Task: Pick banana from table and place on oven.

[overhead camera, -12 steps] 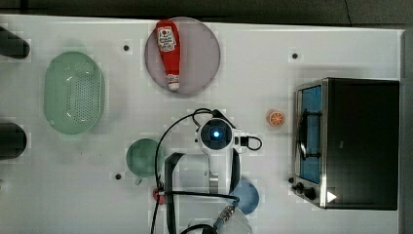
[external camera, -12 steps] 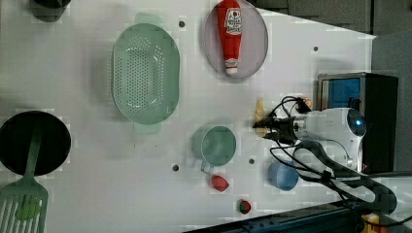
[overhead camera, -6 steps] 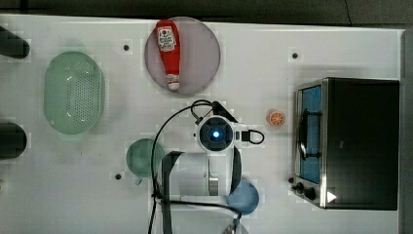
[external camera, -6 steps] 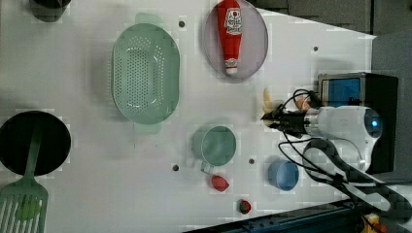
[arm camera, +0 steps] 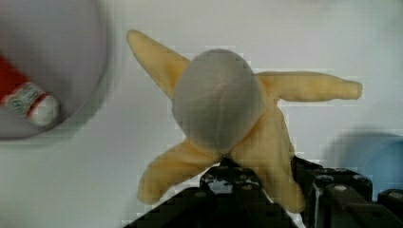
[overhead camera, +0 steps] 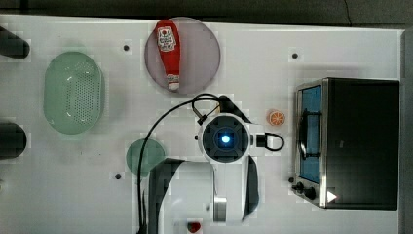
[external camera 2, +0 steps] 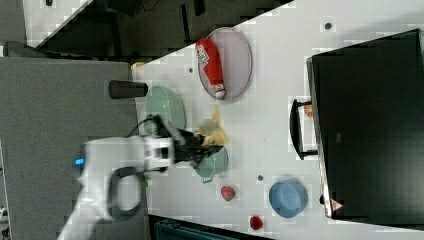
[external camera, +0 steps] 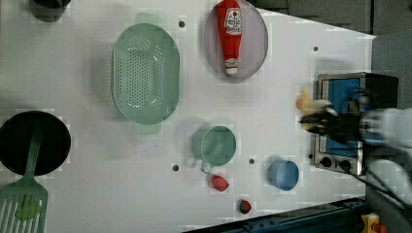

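Banana (arm camera: 228, 128) is clamped in the gripper (arm camera: 247, 183), its peel flaps splayed outward, lifted off the desk (overhead camera: 272, 53) so it can clear the oven's height. Largest item, the desk, carries everything else. Oven (overhead camera: 363, 141) stands at the top view's right, its flat black top a bare landing surface. Arm sits mid-desk in the top view, left of the oven. In the left view the fingers (external camera: 318, 121), blurred, appear to be just in front of the oven door. An orange slice (overhead camera: 276, 117) lies beside the door.
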Available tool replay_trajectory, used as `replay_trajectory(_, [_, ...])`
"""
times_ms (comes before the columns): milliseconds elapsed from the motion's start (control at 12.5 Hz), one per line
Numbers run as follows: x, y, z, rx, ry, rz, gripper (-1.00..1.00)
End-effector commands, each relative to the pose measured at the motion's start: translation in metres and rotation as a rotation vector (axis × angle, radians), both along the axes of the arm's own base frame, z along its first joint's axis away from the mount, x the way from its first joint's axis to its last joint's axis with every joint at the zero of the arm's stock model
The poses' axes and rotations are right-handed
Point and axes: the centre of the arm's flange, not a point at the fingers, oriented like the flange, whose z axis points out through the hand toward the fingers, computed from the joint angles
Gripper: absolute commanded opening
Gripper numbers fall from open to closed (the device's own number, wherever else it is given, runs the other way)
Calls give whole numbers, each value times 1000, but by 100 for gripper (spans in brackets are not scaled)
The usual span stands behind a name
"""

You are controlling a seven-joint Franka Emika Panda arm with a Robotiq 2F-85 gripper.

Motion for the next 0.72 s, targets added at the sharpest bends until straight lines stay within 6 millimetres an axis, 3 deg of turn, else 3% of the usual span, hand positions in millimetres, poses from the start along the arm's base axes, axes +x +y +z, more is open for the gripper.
replay_trajectory(80, [14, -4, 113, 5, -67, -51, -47])
replay_trajectory(240, [14, -9, 156, 5, -29, -64, -47])
replay_trajectory(400, [19, -23, 184, 8, -16, -89, -47])
replay_trajectory(560, [29, -49, 201, 12, -49, -133, -47])
replay_trajectory(720, [34, -88, 201, 16, -49, -164, -47])
